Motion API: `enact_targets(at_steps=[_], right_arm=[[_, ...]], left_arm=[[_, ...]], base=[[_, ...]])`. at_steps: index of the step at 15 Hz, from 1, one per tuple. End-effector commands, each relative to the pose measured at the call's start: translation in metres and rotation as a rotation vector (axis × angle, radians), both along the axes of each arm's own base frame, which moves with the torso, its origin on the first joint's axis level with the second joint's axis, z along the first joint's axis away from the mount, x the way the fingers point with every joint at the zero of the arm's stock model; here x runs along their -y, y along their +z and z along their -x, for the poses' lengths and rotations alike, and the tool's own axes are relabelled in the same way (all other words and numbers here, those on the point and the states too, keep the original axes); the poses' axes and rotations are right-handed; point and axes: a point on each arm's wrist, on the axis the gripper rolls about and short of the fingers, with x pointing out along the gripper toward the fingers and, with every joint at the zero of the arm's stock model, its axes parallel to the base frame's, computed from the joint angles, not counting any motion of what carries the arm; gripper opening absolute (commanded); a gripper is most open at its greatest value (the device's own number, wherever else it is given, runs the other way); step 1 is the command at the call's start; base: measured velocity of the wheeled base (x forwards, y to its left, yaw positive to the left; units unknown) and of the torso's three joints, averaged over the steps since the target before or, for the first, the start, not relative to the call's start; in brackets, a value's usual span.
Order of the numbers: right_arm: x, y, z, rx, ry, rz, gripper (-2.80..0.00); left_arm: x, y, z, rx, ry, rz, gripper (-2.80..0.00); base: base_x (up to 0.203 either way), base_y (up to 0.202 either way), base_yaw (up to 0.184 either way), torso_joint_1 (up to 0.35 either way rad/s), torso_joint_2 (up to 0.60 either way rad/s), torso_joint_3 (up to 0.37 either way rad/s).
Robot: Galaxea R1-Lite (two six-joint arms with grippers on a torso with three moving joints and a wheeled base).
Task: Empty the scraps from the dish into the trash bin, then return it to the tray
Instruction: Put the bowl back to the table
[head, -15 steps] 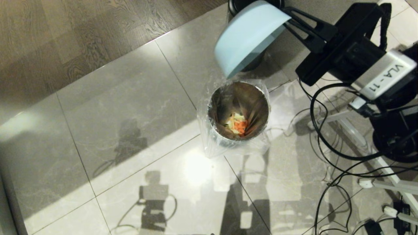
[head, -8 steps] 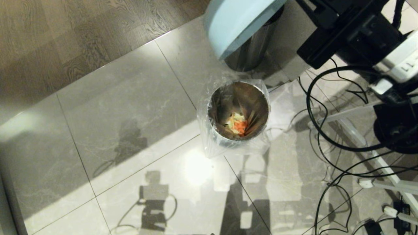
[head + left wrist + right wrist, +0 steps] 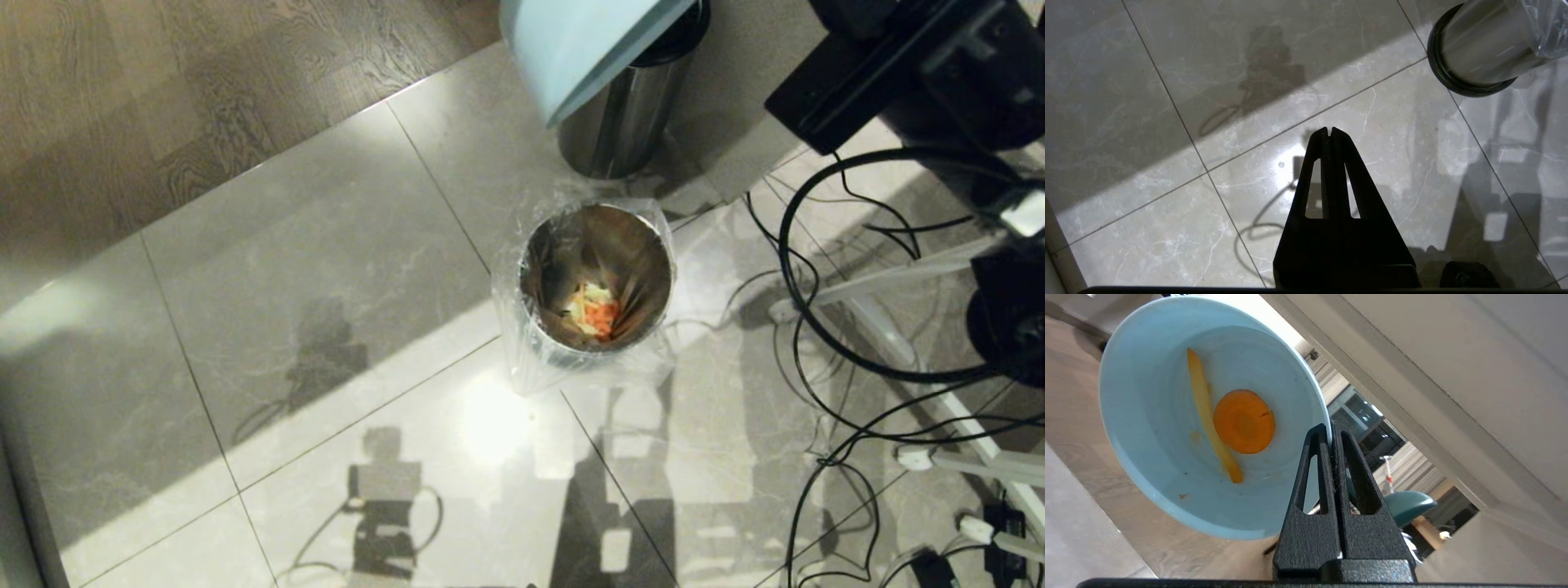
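The light-blue dish (image 3: pixel 584 45) hangs tilted at the top of the head view, above and beyond the trash bin (image 3: pixel 596 286). My right gripper (image 3: pixel 1330 430) is shut on the dish (image 3: pixel 1167 428) at its rim. One carrot slice (image 3: pixel 1244 421) and a pale yellow strip (image 3: pixel 1208 416) still cling inside the dish. More scraps (image 3: pixel 596 312) lie at the bottom of the lined steel trash bin. My left gripper (image 3: pixel 1329 130) hangs shut and empty over the floor tiles, with the trash bin (image 3: pixel 1482 45) off to one side. The tray is out of view.
A taller steel bin with a black lid (image 3: pixel 629 106) stands just beyond the trash bin. Black cables (image 3: pixel 824 343) and white stand legs (image 3: pixel 890 327) lie on the tiled floor at the right. Wood flooring (image 3: pixel 163 98) begins at the far left.
My right arm has lifted the dish up and away from above the trash bin, so that it now partly leaves the top of the head view. The bin has not moved.
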Motion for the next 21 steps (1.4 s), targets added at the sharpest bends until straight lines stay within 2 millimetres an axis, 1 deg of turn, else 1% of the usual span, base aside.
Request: enact_targets(at_steps=[1,2,3,4,7,8,10,11,13,17,19,21], right_arm=[[0.006,0.008,0.012,0.069,0.006,-0.031,-2.80],[0.005,0.003,0.011,0.050,0.008,-0.018,-2.80],[0.005,0.004,0.011,0.053,0.009,-0.020,-2.80],[0.005,0.009,0.012,0.076,0.011,-0.029,-2.80],[0.004,0.007,0.010,0.061,0.017,-0.023,-2.80],[0.003,0.003,0.007,0.041,0.015,-0.018,-2.80],[0.000,0.006,0.005,0.026,0.007,-0.052,-2.80],[-0.002,0.002,0.003,0.009,0.010,-0.048,-2.80],[-0.003,0.003,0.004,0.009,0.012,-0.049,-2.80],[-0.004,-0.008,0.002,-0.024,0.005,-0.029,-2.80],[-0.004,-0.013,0.002,-0.071,0.018,-0.019,-2.80],[-0.004,-0.018,-0.001,-0.193,0.027,-0.062,-2.80]], left_arm=[[0.000,0.000,0.000,0.000,0.002,0.002,-2.80],[0.000,0.000,0.000,0.000,0.001,0.000,-2.80],[0.000,0.000,0.000,0.000,0.001,0.000,-2.80],[0.000,0.000,0.000,0.000,0.001,0.000,-2.80],[0.000,0.000,0.000,0.001,0.001,0.000,-2.80],[0.000,0.000,0.000,0.000,0.001,0.000,-2.80],[0.000,0.000,0.000,0.000,0.001,0.001,-2.80],[0.000,0.000,0.000,0.000,0.001,0.000,-2.80],[0.000,0.000,0.000,0.000,0.001,0.000,-2.80],[0.000,0.000,0.000,0.000,0.001,0.000,-2.80],[0.000,0.000,0.000,0.000,0.001,0.002,-2.80],[0.000,0.000,0.000,0.000,0.002,0.000,-2.80]], base=[[0.000,0.000,0.000,0.000,0.00,0.000],[0.000,0.000,0.000,0.000,0.00,0.000],[0.000,0.000,0.000,0.000,0.00,0.000],[0.000,0.000,0.000,0.000,0.00,0.000],[0.000,0.000,0.000,0.000,0.00,0.000],[0.000,0.000,0.000,0.000,0.00,0.000],[0.000,0.000,0.000,0.000,0.00,0.000],[0.000,0.000,0.000,0.000,0.00,0.000],[0.000,0.000,0.000,0.000,0.00,0.000],[0.000,0.000,0.000,0.000,0.00,0.000],[0.000,0.000,0.000,0.000,0.00,0.000],[0.000,0.000,0.000,0.000,0.00,0.000]])
